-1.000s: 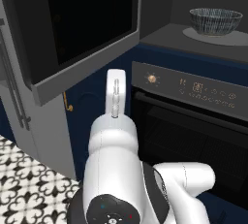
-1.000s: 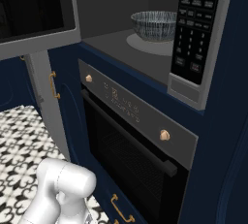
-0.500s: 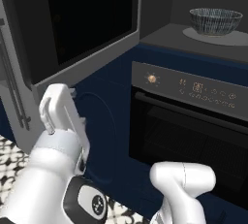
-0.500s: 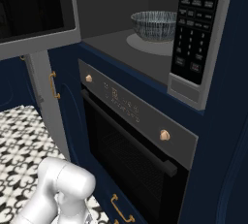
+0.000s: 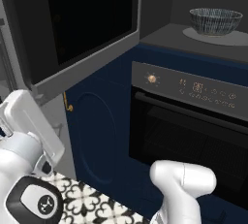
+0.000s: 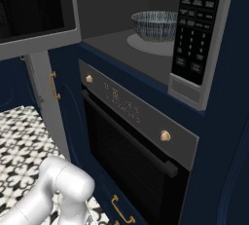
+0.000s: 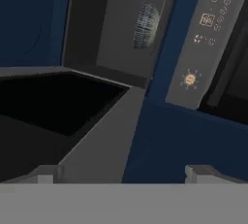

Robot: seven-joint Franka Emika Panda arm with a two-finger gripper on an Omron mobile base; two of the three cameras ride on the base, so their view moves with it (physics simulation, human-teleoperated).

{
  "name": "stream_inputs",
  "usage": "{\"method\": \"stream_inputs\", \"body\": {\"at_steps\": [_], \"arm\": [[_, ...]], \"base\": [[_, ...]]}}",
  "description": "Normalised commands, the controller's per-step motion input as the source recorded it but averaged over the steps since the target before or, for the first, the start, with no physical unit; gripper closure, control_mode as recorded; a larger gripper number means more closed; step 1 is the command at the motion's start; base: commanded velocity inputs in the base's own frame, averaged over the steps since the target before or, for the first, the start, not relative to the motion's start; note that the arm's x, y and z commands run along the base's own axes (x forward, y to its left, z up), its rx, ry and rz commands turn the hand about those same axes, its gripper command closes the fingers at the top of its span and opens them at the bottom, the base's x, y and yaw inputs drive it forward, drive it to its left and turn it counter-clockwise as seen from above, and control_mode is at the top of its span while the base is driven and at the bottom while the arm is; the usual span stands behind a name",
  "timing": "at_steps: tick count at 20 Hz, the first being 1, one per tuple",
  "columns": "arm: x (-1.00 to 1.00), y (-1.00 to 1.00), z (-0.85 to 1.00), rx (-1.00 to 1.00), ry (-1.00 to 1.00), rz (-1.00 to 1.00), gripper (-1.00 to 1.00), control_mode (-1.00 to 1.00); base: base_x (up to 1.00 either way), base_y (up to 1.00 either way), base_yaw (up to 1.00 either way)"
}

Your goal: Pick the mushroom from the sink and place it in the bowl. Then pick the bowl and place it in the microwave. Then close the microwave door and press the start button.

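Your gripper [image 7: 121, 174] shows its jaws spread wide and empty, just short of the microwave door [image 7: 92, 131], with the bowl [image 7: 146, 25] well beyond them inside the microwave [image 6: 146, 44]. If you push off-centre on that grey frame edge, the fingertips may slide off, leaving the door ajar.

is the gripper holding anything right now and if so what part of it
Nothing is held. The gripper is open with bare space between its fingertips, facing the open microwave door. The bowl sits inside the microwave.
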Motion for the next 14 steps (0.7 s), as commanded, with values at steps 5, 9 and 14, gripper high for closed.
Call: {"method": "stream_inputs", "body": {"at_steps": [5,9,14], "arm": [[0.58,0.65,-0.39,0.00,0.00,-0.03,-1.00,-1.00],[0.76,0.48,-0.44,0.00,0.00,0.00,-1.00,-1.00],[0.83,0.12,-0.16,0.00,-0.01,-0.01,-1.00,-1.00]], "base": [[0.00,0.00,0.00],[0.00,0.00,0.00],[0.00,0.00,0.00]]}}
